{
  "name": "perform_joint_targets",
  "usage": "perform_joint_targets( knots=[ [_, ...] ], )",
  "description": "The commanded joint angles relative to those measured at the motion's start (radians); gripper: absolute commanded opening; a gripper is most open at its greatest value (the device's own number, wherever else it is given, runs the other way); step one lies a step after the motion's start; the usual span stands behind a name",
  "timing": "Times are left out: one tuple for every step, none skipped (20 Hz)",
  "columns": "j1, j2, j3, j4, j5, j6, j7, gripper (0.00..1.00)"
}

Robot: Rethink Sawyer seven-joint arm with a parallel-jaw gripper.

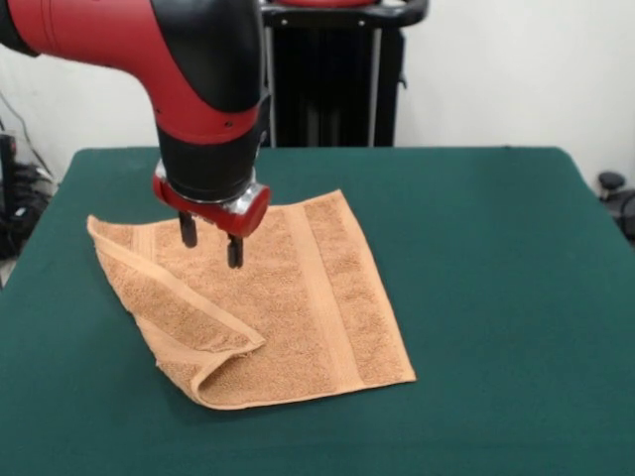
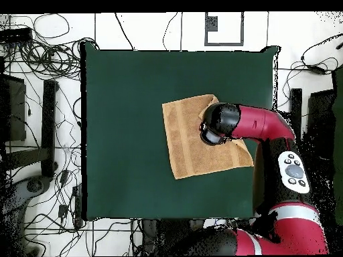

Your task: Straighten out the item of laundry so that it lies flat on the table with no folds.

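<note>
The item of laundry [image 1: 298,297] is an orange-tan terry towel lying left of centre on the dark green table [image 1: 496,278]. In the front view its left edge is folded over onto itself in a long flap [image 1: 184,307], bunching at the near corner; a woven band [image 1: 322,297] runs down its right side. My gripper [image 1: 210,241] hangs over the towel's far-left part, open, its two dark fingertips [image 1: 234,253] close above the cloth with nothing between them. In the overhead view the towel [image 2: 191,137] is partly covered by the arm's head [image 2: 218,124], which hides the gripper.
The red arm [image 2: 268,127] reaches in across the table's edge [image 2: 276,87] in the overhead view. Cables and dark equipment [image 2: 40,120] lie on the floor around the table. A black stand [image 1: 327,79] rises behind the far edge.
</note>
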Motion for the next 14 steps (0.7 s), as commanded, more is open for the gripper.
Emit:
perform_joint_targets(
  knots=[
    [0.033,0.128,0.008,-0.022,0.015,-0.052,0.134,1.0],
    [0.028,0.137,0.01,-0.028,0.02,-0.047,0.128,1.0],
    [0.026,0.147,0.01,-0.036,0.019,-0.047,0.121,1.0],
    [0.027,0.156,0.011,-0.042,0.021,-0.045,0.12,1.0],
    [0.027,0.161,0.01,-0.045,0.022,-0.043,0.116,1.0],
    [0.029,0.169,0.011,-0.051,0.024,-0.042,0.115,1.0],
    [0.032,0.177,0.012,-0.06,0.026,-0.039,0.114,1.0],
    [0.032,0.184,0.014,-0.061,0.029,-0.043,0.114,1.0],
    [0.032,0.193,0.016,-0.067,0.031,-0.048,0.115,1.0],
    [0.035,0.203,0.018,-0.075,0.033,-0.05,0.119,1.0],
    [0.036,0.211,0.019,-0.081,0.036,-0.053,0.122,1.0],
    [0.04,0.219,0.02,-0.089,0.038,-0.054,0.128,1.0],
    [0.042,0.227,0.019,-0.098,0.039,-0.054,0.131,1.0],
    [0.044,0.234,0.019,-0.106,0.04,-0.055,0.134,1.0]
  ],
)
